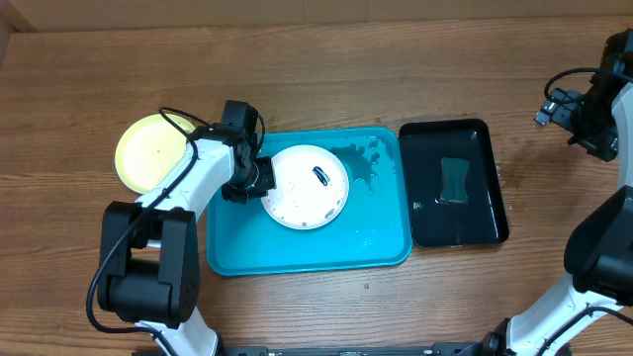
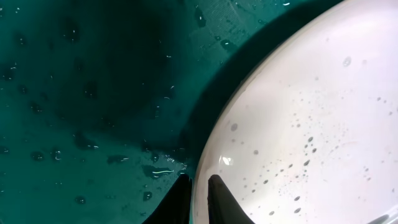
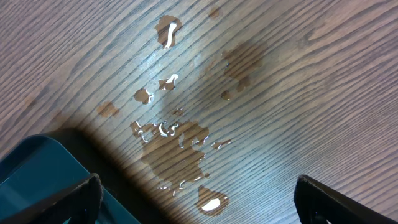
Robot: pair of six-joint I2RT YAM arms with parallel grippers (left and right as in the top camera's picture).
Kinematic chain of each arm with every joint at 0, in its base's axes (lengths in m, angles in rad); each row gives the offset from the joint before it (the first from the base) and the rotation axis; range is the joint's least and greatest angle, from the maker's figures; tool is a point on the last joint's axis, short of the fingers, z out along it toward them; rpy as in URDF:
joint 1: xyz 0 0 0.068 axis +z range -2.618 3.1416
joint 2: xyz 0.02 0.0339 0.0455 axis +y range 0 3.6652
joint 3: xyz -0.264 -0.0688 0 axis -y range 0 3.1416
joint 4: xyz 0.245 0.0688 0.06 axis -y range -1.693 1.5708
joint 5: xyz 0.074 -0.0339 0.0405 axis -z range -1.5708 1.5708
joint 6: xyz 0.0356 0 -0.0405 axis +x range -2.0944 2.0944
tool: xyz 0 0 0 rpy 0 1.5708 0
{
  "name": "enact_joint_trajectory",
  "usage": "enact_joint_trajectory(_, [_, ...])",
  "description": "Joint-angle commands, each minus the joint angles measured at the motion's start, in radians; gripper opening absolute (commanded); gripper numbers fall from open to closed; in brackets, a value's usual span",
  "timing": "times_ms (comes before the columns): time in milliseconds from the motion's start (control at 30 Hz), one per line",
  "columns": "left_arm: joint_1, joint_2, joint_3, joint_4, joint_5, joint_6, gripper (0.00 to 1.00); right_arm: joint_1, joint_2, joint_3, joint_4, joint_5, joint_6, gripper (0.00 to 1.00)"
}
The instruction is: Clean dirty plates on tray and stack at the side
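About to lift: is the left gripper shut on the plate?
Shut: the left gripper pinches the plate at its rim, jaws nearly together.

The turquoise tray (image 1: 297,259) sits mid-desk (image 1: 396,49), with droplets near its upper right corner. A white plate (image 1: 302,198) lies on its upper half, with a dark smear (image 1: 322,176) just right of centre. My left end effector (image 1: 255,183) touches that plate's left rim. A lime-green plate (image 1: 146,153) rests on the desk left of the tray. A black tray (image 1: 485,138) beside the turquoise one holds a greenish pad (image 1: 455,181). My right arm (image 1: 598,109) hangs far right, apart from both trays.
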Motion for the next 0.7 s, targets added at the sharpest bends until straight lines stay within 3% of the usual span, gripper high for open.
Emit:
enact_joint_trajectory(0, [-0.014, 0.028, -0.008, -0.009, 0.012, 0.019, 0.13, 0.000, -0.013, 0.013, 0.006, -0.001, 0.004, 1.00])
enact_joint_trajectory(200, [-0.043, 0.028, -0.015, -0.021, 0.017, 0.061, 0.13, 0.001, -0.013, 0.013, 0.101, -0.095, 0.005, 1.00])
enact_joint_trajectory(367, [-0.066, 0.028, -0.015, -0.011, 0.046, 0.082, 0.16, 0.000, -0.014, 0.014, -0.056, -0.317, -0.058, 1.00])
enact_joint_trajectory(500, [-0.076, 0.028, -0.015, 0.000, 0.045, 0.082, 0.20, 0.014, -0.014, 0.013, -0.167, -0.423, -0.132, 0.81])
enact_joint_trajectory(667, [-0.077, 0.028, -0.015, 0.019, 0.034, 0.082, 0.19, 0.085, -0.014, 0.006, -0.297, -0.392, -0.151, 0.79])
